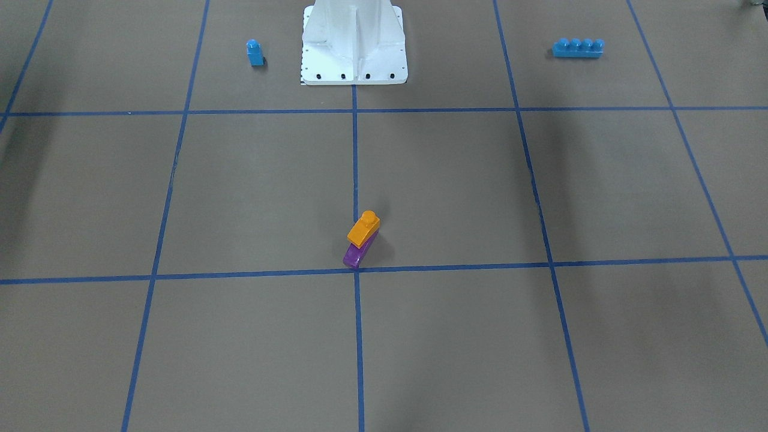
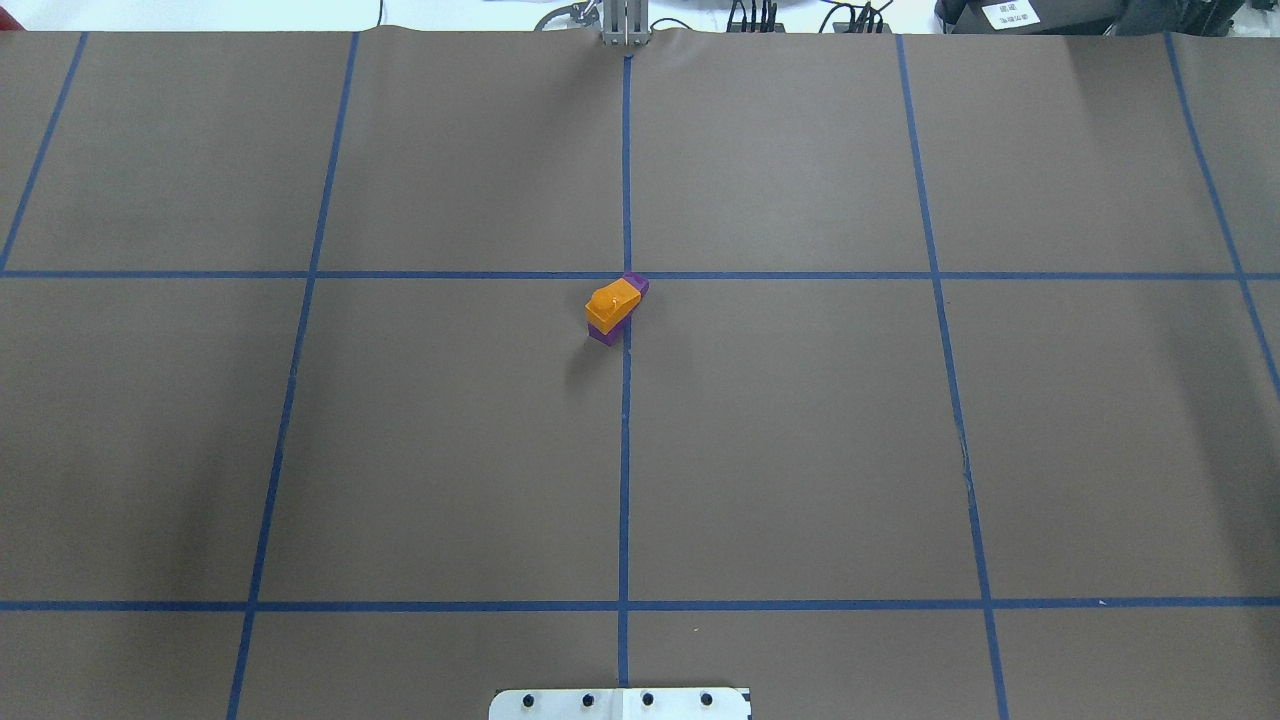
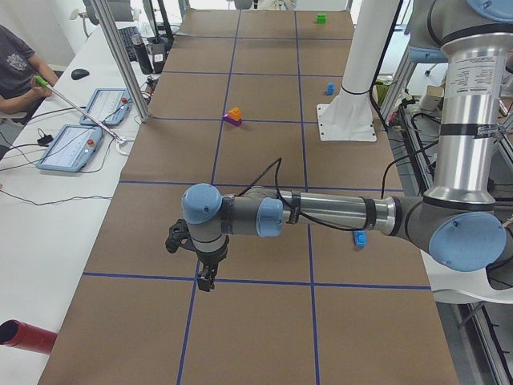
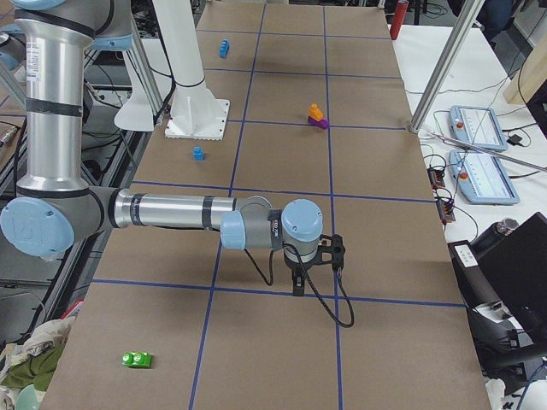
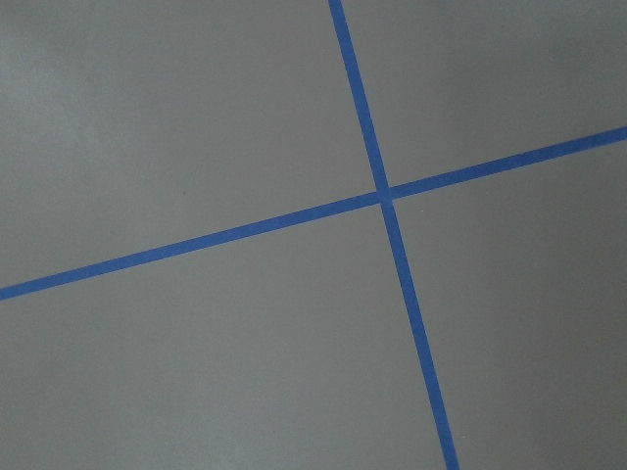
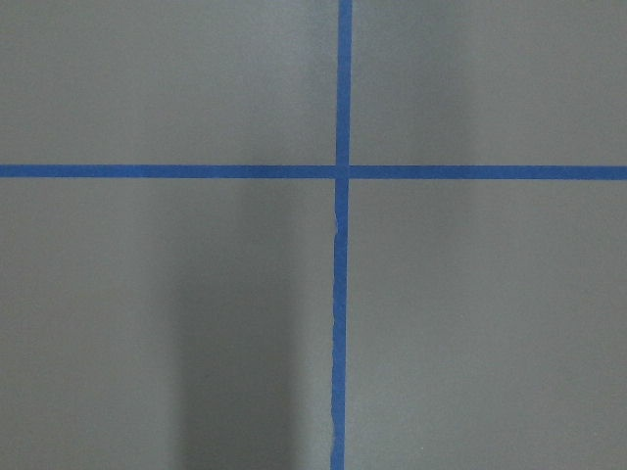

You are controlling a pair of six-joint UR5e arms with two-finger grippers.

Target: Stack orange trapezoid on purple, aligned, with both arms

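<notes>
The orange trapezoid (image 1: pixel 363 228) sits on top of the purple brick (image 1: pixel 358 253) near the table's middle, by a blue tape crossing. From overhead the orange trapezoid (image 2: pixel 612 303) covers most of the purple brick (image 2: pixel 637 285), and their long sides run the same way. My left gripper (image 3: pixel 207 281) shows only in the exterior left view, far from the stack (image 3: pixel 233 117), pointing down over the paper. My right gripper (image 4: pixel 297 286) shows only in the exterior right view, also far from the stack (image 4: pixel 316 116). I cannot tell whether either gripper is open or shut. Both wrist views show only paper and tape.
A small blue one-stud brick (image 1: pixel 255 53) and a long blue four-stud brick (image 1: pixel 578 48) lie on either side of the white robot base (image 1: pixel 354 54). A green brick (image 4: pixel 137 359) lies near my right end of the table. An operator (image 3: pixel 16 64) sits beside the table.
</notes>
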